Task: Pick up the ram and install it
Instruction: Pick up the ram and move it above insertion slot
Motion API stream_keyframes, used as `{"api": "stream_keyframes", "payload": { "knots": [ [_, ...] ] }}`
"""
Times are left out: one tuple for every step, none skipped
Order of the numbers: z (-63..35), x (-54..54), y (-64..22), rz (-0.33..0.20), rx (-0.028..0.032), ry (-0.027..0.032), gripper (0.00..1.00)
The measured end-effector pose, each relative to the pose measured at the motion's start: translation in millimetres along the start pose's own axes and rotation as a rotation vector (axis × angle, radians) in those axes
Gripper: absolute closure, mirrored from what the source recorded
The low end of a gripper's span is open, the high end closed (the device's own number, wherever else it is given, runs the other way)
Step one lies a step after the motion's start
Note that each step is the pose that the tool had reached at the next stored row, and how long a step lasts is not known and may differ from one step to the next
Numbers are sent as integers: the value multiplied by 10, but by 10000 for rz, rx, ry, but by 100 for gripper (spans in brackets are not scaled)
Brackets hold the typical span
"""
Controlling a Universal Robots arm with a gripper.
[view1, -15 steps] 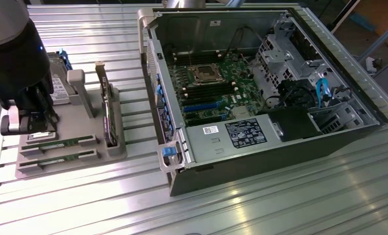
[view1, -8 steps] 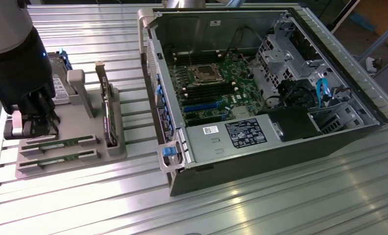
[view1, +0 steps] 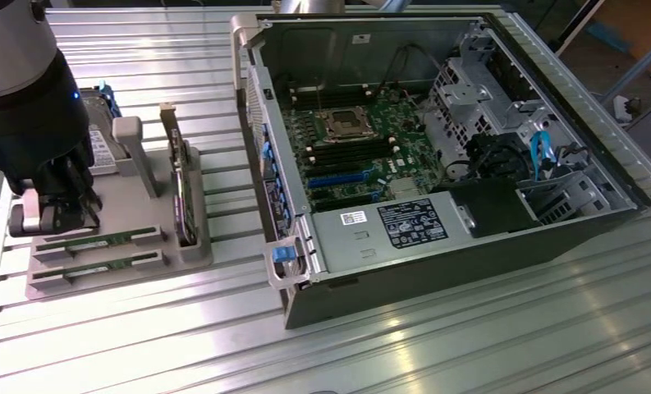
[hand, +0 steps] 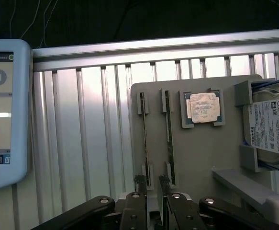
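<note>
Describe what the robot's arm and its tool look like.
The arm is a thick round tube, silver-grey above and black below, with a small blue light on its side. The tool is black: flat link bars joined by shiny silver screw heads, ending in two slim dark fingers. In the exterior view its lower parts look mostly black.

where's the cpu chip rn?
In the wrist view, the processor chip sits on the grey tray, between a ram stick and the hard drive.
</note>
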State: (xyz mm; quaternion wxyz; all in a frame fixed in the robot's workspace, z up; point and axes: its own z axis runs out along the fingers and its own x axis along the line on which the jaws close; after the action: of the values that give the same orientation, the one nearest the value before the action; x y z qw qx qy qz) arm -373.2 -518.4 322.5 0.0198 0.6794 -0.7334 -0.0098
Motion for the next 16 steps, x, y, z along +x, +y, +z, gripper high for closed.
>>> {"api": "stream_keyframes", "payload": {
  "knots": [
    [0, 0, 0, 0, 1, 0, 76],
    [1, 0, 0, -2, 7, -1, 76],
    [1, 1, 1, -1, 13, -1, 76],
    [0, 1, 4, 0, 26, -2, 76],
    [0, 0, 6, 1, 37, -3, 76],
    [1, 0, 6, 0, 40, -3, 76],
    [1, 0, 6, 0, 41, -3, 76],
    [0, 1, 7, 0, 42, -2, 76],
    [0, 1, 7, -2, 44, -2, 76],
    [0, 1, 8, -9, 48, -3, 76],
    [0, 1, 8, -18, 52, -2, 76],
    [0, 1, 9, -23, 55, -1, 76],
    [0, 0, 12, -26, 64, 12, 76],
    [0, 1, 16, -26, 77, 47, 76],
    [0, 0, 19, -25, 88, 70, 76],
    [0, 1, 19, -25, 93, 78, 76]
  ]
}}
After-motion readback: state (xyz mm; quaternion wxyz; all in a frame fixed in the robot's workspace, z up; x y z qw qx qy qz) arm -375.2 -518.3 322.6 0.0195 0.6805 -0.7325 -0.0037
